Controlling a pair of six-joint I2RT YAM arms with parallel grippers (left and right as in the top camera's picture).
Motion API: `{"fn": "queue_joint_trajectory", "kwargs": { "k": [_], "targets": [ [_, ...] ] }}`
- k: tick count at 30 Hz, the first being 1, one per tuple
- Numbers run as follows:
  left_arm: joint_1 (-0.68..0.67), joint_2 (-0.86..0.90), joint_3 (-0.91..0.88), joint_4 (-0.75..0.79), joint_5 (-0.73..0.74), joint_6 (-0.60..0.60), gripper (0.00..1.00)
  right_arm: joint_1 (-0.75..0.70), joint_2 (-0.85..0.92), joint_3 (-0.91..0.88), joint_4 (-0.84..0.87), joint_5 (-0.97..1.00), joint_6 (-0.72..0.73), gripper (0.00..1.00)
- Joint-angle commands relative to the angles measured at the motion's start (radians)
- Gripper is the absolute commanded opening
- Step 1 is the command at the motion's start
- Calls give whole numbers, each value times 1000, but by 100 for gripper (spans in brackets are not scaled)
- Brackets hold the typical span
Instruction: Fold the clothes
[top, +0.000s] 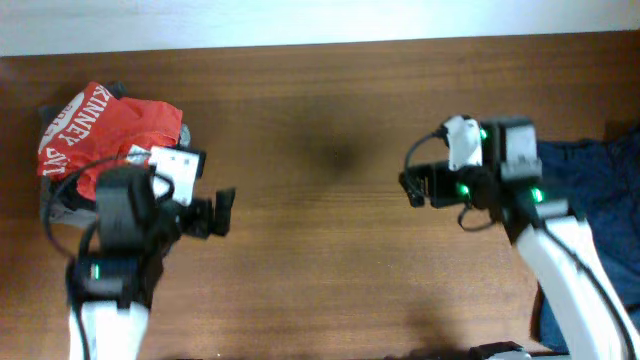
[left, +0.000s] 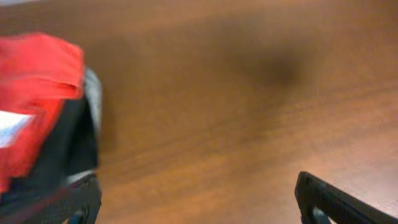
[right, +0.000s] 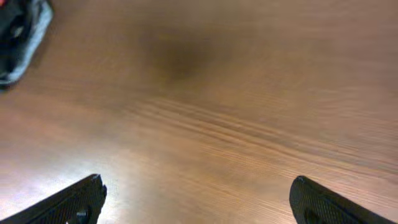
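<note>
The dark navy shorts (top: 598, 185) lie bunched at the table's right edge, partly under my right arm and running out of view. They do not show in either wrist view. My right gripper (top: 411, 187) is left of the shorts and points toward the table's middle. It is open and empty over bare wood in the right wrist view (right: 199, 202). My left gripper (top: 224, 211) is at the left side, just right of a pile of other garments. It is open and empty in the left wrist view (left: 199, 202).
A red shirt with white lettering (top: 100, 125) lies on grey and black garments (top: 58, 205) at the back left. The pile also shows in the left wrist view (left: 34, 81) and in the far corner of the right wrist view (right: 22, 37). The wooden table (top: 320, 150) lies between the arms.
</note>
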Motion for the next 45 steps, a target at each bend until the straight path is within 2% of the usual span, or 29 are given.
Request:
{"fn": "queue_joint_trajectory", "kwargs": {
  "k": [1, 4, 7, 9, 10, 12, 14, 17, 20, 26, 28, 30, 34, 36, 38, 40, 41, 45],
  "targets": [
    [0, 137, 92, -32, 89, -20, 99, -15, 115, 94, -40, -5, 85, 99],
    [0, 213, 105, -38, 167, -21, 99, -111, 193, 144, -83, 211, 278, 99],
    [0, 259, 105, -42, 290, -20, 99, -280, 254, 167, -59, 275, 366, 99],
    [0, 271, 105, -37, 303, -20, 99, -365, 278, 170, -12, 266, 393, 94],
    [0, 275, 105, -31, 302, -20, 99, -410, 291, 170, 30, 260, 398, 90],
    [0, 278, 105, -14, 302, -20, 99, -471, 327, 170, 132, 265, 395, 89],
    [0, 278, 105, 4, 303, -20, 92, -495, 364, 170, 204, 278, 382, 87],
    [-1, 278, 105, 14, 306, -20, 91, -508, 465, 170, 288, 364, 376, 81],
    [-1, 278, 105, 5, 306, -20, 91, -507, 590, 170, 393, 411, 272, 79],
    [-1, 278, 105, -7, 306, -20, 91, -509, 702, 170, 457, 418, 246, 77],
    [-3, 278, 105, -7, 306, -20, 91, -508, 730, 170, 463, 418, 246, 69],
    [-3, 278, 105, -7, 306, -20, 91, -504, 750, 170, 451, 412, 251, 54],
    [-3, 278, 105, -6, 306, -20, 91, -469, 760, 170, 408, 394, 250, 4],
    [-3, 278, 105, -6, 306, -20, 91, -436, 759, 170, 403, 347, 250, 4],
    [-2, 278, 105, -3, 306, -20, 91, -359, 759, 170, 407, 215, 237, 4],
    [-2, 278, 106, -3, 304, -20, 91, -279, 759, 170, 423, 81, 180, 4],
    [-2, 278, 110, -4, 304, -20, 90, -182, 759, 171, 433, -32, 122, 4],
    [-2, 273, 127, -10, 272, -20, 89, 45, 759, 171, 410, -97, -48, 4]
  ]
}}
